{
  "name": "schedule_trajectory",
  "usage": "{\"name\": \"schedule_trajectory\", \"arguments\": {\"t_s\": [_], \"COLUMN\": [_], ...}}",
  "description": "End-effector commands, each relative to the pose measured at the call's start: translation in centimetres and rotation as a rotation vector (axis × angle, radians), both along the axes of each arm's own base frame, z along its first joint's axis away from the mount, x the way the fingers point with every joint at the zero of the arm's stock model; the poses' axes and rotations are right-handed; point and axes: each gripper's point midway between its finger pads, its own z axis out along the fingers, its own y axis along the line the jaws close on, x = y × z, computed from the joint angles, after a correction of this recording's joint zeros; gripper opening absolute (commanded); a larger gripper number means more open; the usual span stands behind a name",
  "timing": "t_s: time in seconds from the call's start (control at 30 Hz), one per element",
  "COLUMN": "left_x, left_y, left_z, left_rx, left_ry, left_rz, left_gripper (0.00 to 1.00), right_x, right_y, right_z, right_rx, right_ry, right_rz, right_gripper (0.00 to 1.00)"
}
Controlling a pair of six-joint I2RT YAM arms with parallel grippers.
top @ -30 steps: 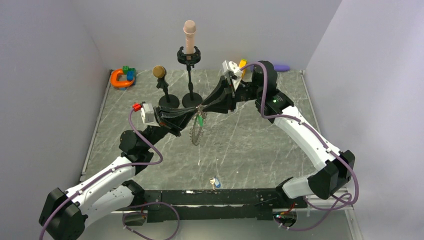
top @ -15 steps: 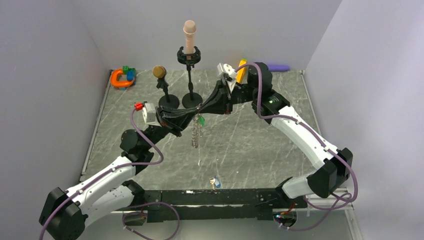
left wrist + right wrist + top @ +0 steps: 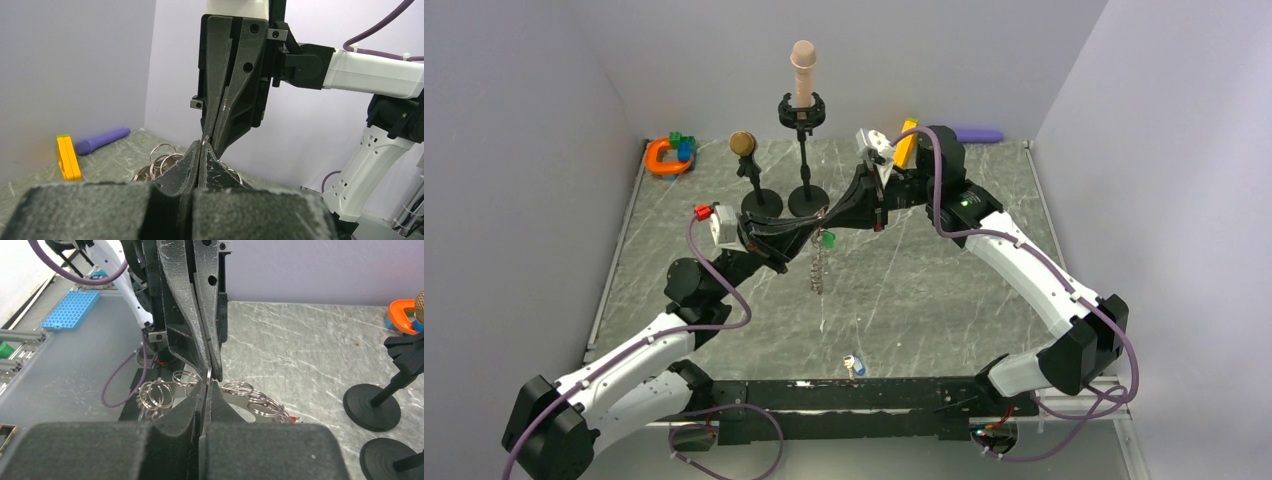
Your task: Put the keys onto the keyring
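We see our left gripper (image 3: 814, 222) and right gripper (image 3: 828, 214) tip to tip, both pressed together. The left pinches the jagged dark grey metal keyring (image 3: 817, 268), with the green-headed key (image 3: 829, 240) at its one o'clock.

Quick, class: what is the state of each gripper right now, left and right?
Left gripper: closed, pinching the top of the hanging keyring.
Right gripper: closed, pinching the keyring at the same spot, tip to tip with the other.
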Motion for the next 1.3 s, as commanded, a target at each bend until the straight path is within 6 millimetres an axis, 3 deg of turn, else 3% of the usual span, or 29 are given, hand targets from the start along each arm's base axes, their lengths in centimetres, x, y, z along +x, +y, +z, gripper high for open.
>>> {"name": "schedule_trajectory", "arguments": {"t_s": [0.0,0.13,0.3,0.47,0.7,0.83,1.27], "left_x": [-1.1,-1.3,-2.3,-3.3,-3.4,-3.2,-2.6], "left_y": [1.1,1.3,1.7,2.8,1.9,1.7,-0.3], "left_z": [3.2,2.3,1.1,0.8,-1.2,-2.2,-3.1], "left_rx": [-0.070,-0.015,0.121,0.226,0.538,0.652,0.725], "left_ry": [-0.079,-0.047,-0.025,-0.017,0.043,0.028,-0.002], "left_rz": [0.011,0.011,-0.014,-0.012,-0.101,-0.134,-0.238], "left_gripper": [0.00,0.16,0.45,0.54,0.51,0.52,0.49], "right_x": [-0.5,-0.4,-0.4,-0.4,-1.3,-1.6,-2.2], "right_y": [-0.1,-0.3,-0.4,-0.6,-1.1,-1.1,-0.9], "right_z": [1.7,1.6,1.4,0.6,-2.2,-2.6,-3.5], "right_rx": [0.029,0.007,-0.014,-0.057,-0.216,-0.272,-0.330], "right_ry": [-0.056,-0.079,-0.104,-0.149,-0.276,-0.357,-0.411], "right_rz": [0.019,0.020,0.031,0.057,0.137,0.179,0.224], "right_gripper": [0.00,0.00,0.00,0.00,0.00,0.00,0.00]}}
